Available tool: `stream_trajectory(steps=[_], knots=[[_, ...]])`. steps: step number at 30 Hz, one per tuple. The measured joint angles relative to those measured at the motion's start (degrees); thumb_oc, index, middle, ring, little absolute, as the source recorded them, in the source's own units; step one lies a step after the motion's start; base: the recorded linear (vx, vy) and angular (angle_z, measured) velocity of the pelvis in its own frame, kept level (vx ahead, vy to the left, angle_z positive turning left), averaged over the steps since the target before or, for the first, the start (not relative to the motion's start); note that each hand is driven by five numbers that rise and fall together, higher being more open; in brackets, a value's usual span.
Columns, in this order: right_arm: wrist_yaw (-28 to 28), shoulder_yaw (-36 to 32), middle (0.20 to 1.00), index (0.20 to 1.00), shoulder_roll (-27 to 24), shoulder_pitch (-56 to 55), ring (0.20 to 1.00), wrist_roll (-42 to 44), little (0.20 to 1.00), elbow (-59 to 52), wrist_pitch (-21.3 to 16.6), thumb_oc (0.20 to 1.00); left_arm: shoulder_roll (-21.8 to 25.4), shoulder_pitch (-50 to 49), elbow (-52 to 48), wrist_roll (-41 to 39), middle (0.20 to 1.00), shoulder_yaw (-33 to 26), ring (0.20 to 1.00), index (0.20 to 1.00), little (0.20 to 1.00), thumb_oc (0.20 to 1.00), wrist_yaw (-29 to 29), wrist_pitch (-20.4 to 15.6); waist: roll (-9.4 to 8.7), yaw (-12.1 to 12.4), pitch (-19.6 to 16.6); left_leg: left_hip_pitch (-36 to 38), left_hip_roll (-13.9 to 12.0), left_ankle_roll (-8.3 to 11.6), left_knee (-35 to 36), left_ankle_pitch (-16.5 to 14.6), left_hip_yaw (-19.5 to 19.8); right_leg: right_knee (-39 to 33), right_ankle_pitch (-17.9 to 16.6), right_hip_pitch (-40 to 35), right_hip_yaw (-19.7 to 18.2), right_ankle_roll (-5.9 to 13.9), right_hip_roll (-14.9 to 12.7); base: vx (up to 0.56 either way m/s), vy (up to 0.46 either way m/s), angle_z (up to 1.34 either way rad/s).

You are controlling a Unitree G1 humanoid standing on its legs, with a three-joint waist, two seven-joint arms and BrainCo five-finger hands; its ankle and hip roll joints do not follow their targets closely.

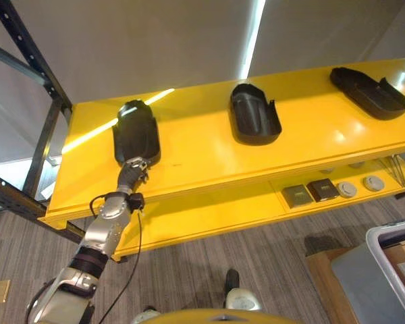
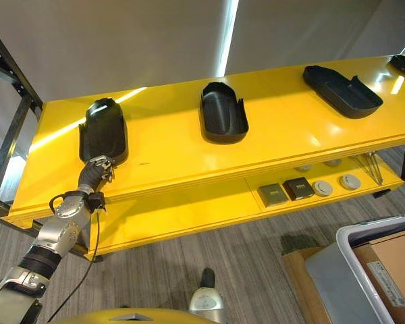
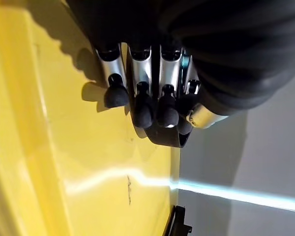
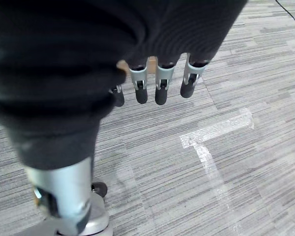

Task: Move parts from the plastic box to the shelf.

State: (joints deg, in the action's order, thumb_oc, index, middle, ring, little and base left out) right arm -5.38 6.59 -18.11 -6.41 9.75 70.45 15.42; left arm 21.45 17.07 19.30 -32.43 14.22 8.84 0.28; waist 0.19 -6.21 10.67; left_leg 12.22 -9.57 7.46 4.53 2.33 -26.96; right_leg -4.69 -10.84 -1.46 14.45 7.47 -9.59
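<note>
Four parts lie on the top board of the shelf: a left part, two middle parts and a right part, well apart from one another. The left hand is at the near end of the left part. On the lower board, toward the right, small items lie in a row, and the plastic box stands on the floor before the shelf at the right.
</note>
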Motion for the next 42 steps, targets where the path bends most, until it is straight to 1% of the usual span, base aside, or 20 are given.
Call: stream_trajectory(steps=[1,3,7,8,11,15,17,19,20,24,26,27,28,30,33,36,37,38,40,42], knots=[[0.22,0.0,1.0,1.0,0.0,0.0,1.0,0.0,1.0,-0.03,0.0,1.0,0.0,-0.01,-0.06,-0.09,0.275,0.02,0.275,0.275,0.275,0.275,-0.71,-0.05,0.0,0.05,0.0,0.0,0.01,0.0,0.0,0.0,0.01,0.0,0.0,-0.02,0.01,0.0,0.0,0.0,0.0,0.0],[0.59,-0.01,1.0,1.0,0.0,0.0,1.0,-0.04,1.0,-0.02,-0.01,1.0,0.02,-0.4,-1.51,-1.11,1.0,0.12,1.0,1.0,1.0,1.0,-2.73,-0.1,-0.05,0.17,0.04,0.03,-0.01,0.0,0.01,0.0,0.07,0.0,0.0,-0.14,0.1,-0.01,-0.01,-0.01,0.006,0.02],[1.33,-0.03,1.0,1.0,-0.02,-0.03,1.0,-0.11,1.0,0.02,-0.06,1.0,0.26,-1.61,-8.27,-1.3,1.0,0.7,1.0,1.0,1.0,1.0,-7.33,-0.33,-0.12,1.14,0.12,0.05,0.01,0.0,0.03,0.0,0.21,-0.01,0.01,-0.32,0.27,-0.01,-0.03,-0.01,0.003,0.01],[1.48,-0.05,1.0,1.0,-0.07,0.01,1.0,-0.1,1.0,-0.02,-0.19,1.0,1.01,-2.7,-13.45,-2.93,1.0,0.68,1.0,1.0,1.0,1.0,-9.57,-0.26,-0.13,1.62,0.16,0.09,0.01,0.0,0.29,0.0,0.3,-0.02,0.03,-0.47,0.43,-0.03,-0.03,-0.02,0.017,0.05],[1.52,-0.09,1.0,1.0,-0.3,0.0,1.0,-0.18,1.0,0.05,-0.24,1.0,1.98,-3.71,-18.5,-5.18,1.0,0.61,1.0,1.0,1.0,1.0,-13.03,-0.26,-0.02,2.57,0.13,0.37,0.05,0.02,0.32,-0.01,0.43,-0.04,0.08,-0.81,0.51,0.0,-0.04,-0.02,0.012,0.02],[1.71,-0.17,1.0,1.0,-0.33,0.08,1.0,-1.09,1.0,0.09,-0.71,1.0,3.67,-6.21,-21.23,-7.01,1.0,0.62,1.0,1.0,1.0,1.0,-20.54,2.66,0.07,3.96,0.07,0.71,-0.01,0.02,0.33,-0.07,0.72,-0.18,0.17,-1.32,0.73,0.0,-0.13,-0.04,0.019,0.03],[1.72,-0.16,1.0,1.0,-0.33,0.06,1.0,-1.13,1.0,0.13,-0.95,1.0,4.84,-9.04,-23.39,-6.87,1.0,0.62,1.0,1.0,1.0,1.0,-24.26,4.97,0.07,4.32,0.06,0.67,-0.02,0.01,0.34,-0.07,1.19,-0.33,0.34,-1.55,1.14,-0.19,-0.23,-0.06,0.04,0.09],[1.71,-0.17,1.0,1.0,-0.34,-0.1,1.0,-1.13,1.0,0.29,-1.25,1.0,5.29,-10.4,-24.12,-5.63,1.0,1.07,1.0,1.0,1.0,1.0,-27.13,6.14,0.16,4.52,0.0,0.64,0.01,0.0,0.34,-0.06,1.64,-0.35,0.4,-1.82,1.57,-0.1,-0.33,-0.09,0.07,0.1],[1.71,-0.16,1.0,1.0,-0.44,0.17,1.0,-1.13,1.0,0.27,-1.31,1.0,7.19,-11.99,-24.96,-3.29,1.0,2.26,1.0,1.0,1.0,1.0,-29.03,6.93,0.41,5.15,-0.25,0.65,0.13,-0.03,0.35,-0.03,1.84,-0.34,0.4,-1.98,1.86,-0.05,-0.4,-0.07,0.056,0.07],[1.71,-0.1,1.0,1.0,-0.53,0.18,1.0,-1.14,1.0,0.34,-1.69,1.0,10.94,-14.94,-23.6,3.84,1.0,5.03,1.0,1.0,1.0,1.0,-30.83,8.52,1.12,5.9,-1.3,0.65,0.1,-0.03,0.35,-0.05,2.12,-0.34,0.49,-2.27,2.07,0.12,-0.42,-0.06,0.04,0.06],[1.68,0.03,1.0,1.0,-0.54,-0.16,1.0,-1.15,1.0,0.34,-1.83,1.0,12.23,-16.85,-20.75,9.32,1.0,5.88,1.0,1.0,1.0,1.0,-30.72,8.29,1.61,5.98,-2.13,0.7,0.0,0.0,0.35,-0.1,2.29,-0.31,0.62,-2.43,2.21,0.23,-0.41,-0.09,0.046,0.06],[1.68,0.02,1.0,1.0,-0.6,0.25,1.0,-1.25,1.0,0.36,-1.82,1.0,12.98,-18.87,-20.13,12.06,1.0,5.97,1.0,1.0,1.0,1.0,-30.25,7.46,1.96,6.73,-2.68,0.57,0.19,-0.01,0.36,-0.07,2.6,-0.34,0.58,-2.5,2.33,0.23,-0.48,-0.14,0.07,0.06],[1.65,0.51,1.0,1.0,-0.71,0.18,1.0,-1.27,1.0,0.27,-1.92,1.0,13.61,-20.04,-18.97,13.62,1.0,6.31,1.0,1.0,1.0,1.0,-30.08,6.55,1.98,6.7,-3.13,0.58,0.16,-0.01,0.37,-0.08,2.65,-0.31,0.6,-2.53,2.58,0.26,-0.49,-0.1,0.05,0.06],[1.64,1.77,1.0,1.0,-0.59,-0.17,1.0,-1.41,1.0,0.36,-1.92,1.0,13.78,-21.83,-16.21,15.71,1.0,6.24,1.0,1.0,1.0,1.0,-28.07,6.35,1.8,7.15,-4.32,0.19,0.11,-0.04,0.37,0.02,3.22,-0.37,0.68,-2.61,3.42,0.32,-0.65,-0.07,0.033,0.14],[1.57,1.79,1.0,1.0,-0.67,-0.08,1.0,-3.12,1.0,0.32,-1.93,1.0,13.71,-23.39,-13.95,15.7,1.0,6.06,1.0,1.0,1.0,1.0,-25.9,6.3,1.68,8.1,-4.73,0.0,0.18,-0.15,0.38,0.16,3.51,-0.36,0.69,-2.67,3.58,0.34,-0.91,-0.05,0.022,0.08],[1.56,2.56,1.0,1.0,-0.53,-0.07,1.0,-3.47,1.0,0.26,-1.95,1.0,12.59,-25.36,-5.33,14.2,1.0,6.11,1.0,1.0,1.0,1.0,-23.14,8.19,1.53,8.4,-5.22,-0.18,0.29,0.05,0.38,0.01,3.69,-0.34,0.71,-2.67,3.69,0.31,-1.12,-0.06,0.012,0.03],[1.53,2.85,1.0,1.0,-0.54,-0.09,1.0,-3.47,1.0,0.26,-1.93,1.0,11.56,-25.87,-1.2,13.08,1.0,6.02,1.0,1.0,1.0,1.0,-22.25,9.03,1.51,8.35,-5.37,-0.2,0.34,0.05,0.38,0.01,3.73,-0.29,0.71,-2.65,3.71,0.3,-1.18,-0.07,-0.005,0.01],[1.4,3.86,1.0,1.0,-0.5,-0.12,1.0,-3.47,1.0,0.25,-1.86,1.0,8.76,-26.84,7.11,12.37,1.0,5.74,1.0,1.0,1.0,1.0,-20.39,9.32,1.43,8.28,-5.61,-0.25,0.37,0.06,0.38,-0.01,3.74,-0.21,0.72,-2.6,3.7,0.3,-1.24,-0.06,-0.014,0.01],[1.34,4.06,1.0,1.0,-0.14,-0.1,1.0,-3.47,1.0,0.25,-1.65,1.0,4.34,-26.49,17.93,12.3,1.0,3.77,1.0,1.0,1.0,1.0,-17.9,10.14,1.35,7.99,-5.84,-0.28,0.35,0.09,0.37,-0.04,3.74,-0.25,0.8,-2.54,3.7,0.18,-1.25,-0.06,-0.022,0.01],[1.11,4.11,1.0,1.0,0.55,-0.17,1.0,-3.49,1.0,0.29,-1.65,1.0,-2.01,-27.34,32.69,12.38,1.0,-0.73,1.0,1.0,1.0,1.0,-14.23,8.22,0.71,7.87,-5.8,-0.55,0.29,0.12,0.37,-0.04,3.99,-0.26,0.91,-2.42,3.82,0.08,-1.27,-0.04,-0.022,0.04]])
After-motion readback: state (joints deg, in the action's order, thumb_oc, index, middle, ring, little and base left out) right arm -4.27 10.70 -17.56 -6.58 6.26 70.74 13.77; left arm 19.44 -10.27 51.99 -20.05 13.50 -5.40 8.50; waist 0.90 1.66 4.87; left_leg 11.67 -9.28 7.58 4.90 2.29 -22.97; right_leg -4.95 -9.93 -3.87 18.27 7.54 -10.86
